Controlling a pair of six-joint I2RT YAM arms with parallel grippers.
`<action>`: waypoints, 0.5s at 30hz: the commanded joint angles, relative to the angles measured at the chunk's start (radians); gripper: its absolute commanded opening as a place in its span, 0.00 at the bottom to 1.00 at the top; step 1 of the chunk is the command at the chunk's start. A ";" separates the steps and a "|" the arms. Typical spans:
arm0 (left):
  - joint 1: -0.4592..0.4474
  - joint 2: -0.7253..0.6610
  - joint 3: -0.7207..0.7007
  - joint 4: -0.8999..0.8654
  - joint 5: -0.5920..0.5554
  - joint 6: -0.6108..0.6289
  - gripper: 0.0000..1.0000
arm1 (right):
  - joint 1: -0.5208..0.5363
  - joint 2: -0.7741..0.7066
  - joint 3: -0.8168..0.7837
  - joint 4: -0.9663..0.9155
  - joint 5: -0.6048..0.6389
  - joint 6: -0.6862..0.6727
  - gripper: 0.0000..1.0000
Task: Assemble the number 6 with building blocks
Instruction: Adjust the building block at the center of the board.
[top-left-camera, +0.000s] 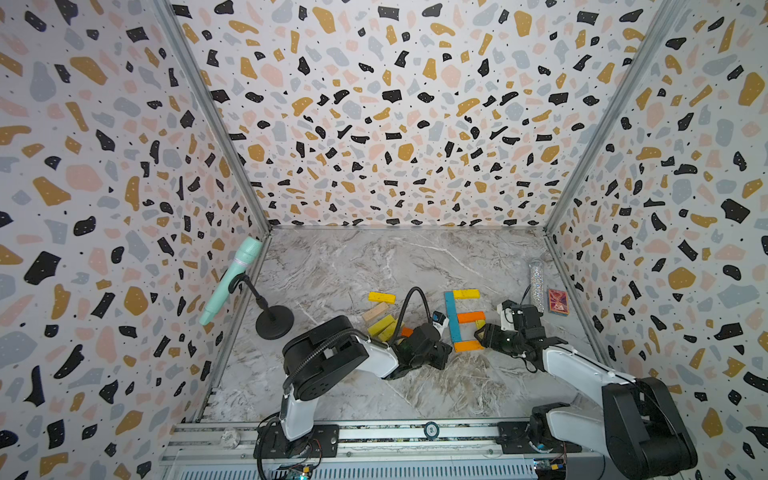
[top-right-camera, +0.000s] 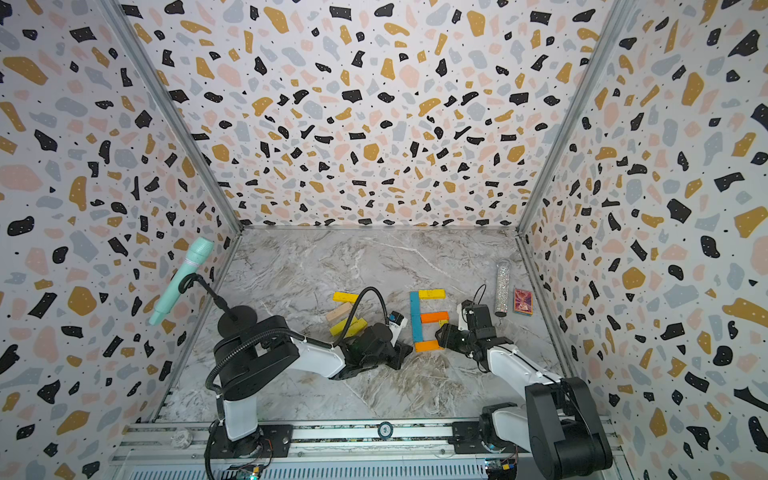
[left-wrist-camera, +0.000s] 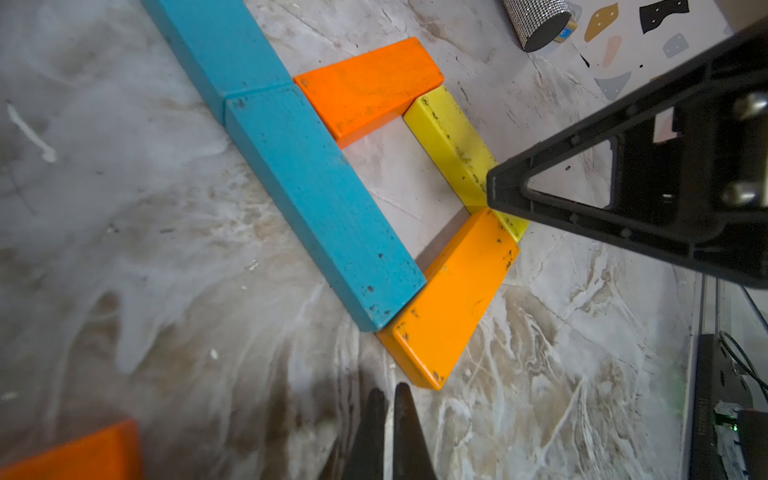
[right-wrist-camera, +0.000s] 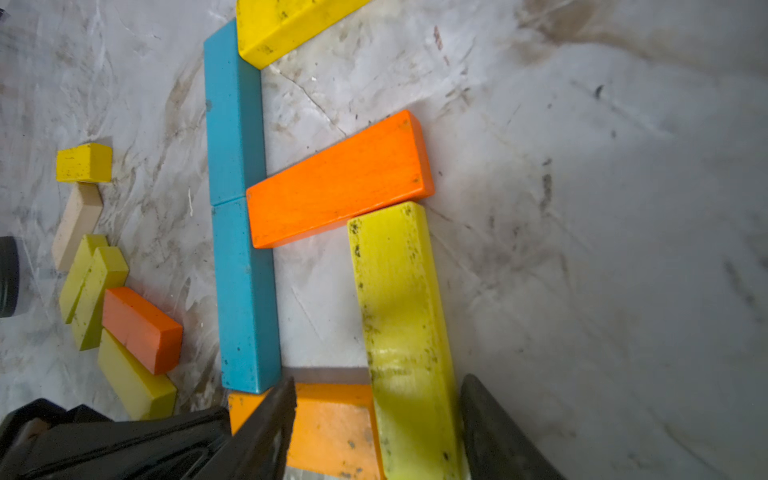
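Right wrist: scuffed yellow block (right-wrist-camera: 401, 311)

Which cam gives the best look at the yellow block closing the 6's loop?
Right wrist: the yellow block shows nearly full length between the fingers of the open right claw, meeting the orange middle block. Left wrist shows it with one end hidden behind that claw. Both top views show only a sliver.
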 joint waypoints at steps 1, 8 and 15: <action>0.024 -0.017 -0.012 -0.072 -0.025 0.007 0.00 | -0.016 -0.015 0.071 -0.059 0.029 -0.038 0.65; 0.045 -0.052 0.024 -0.149 -0.078 0.043 0.00 | -0.072 0.090 0.215 -0.051 0.001 -0.122 0.66; 0.071 -0.031 0.071 -0.183 -0.079 0.064 0.00 | -0.087 0.259 0.334 -0.024 -0.034 -0.170 0.67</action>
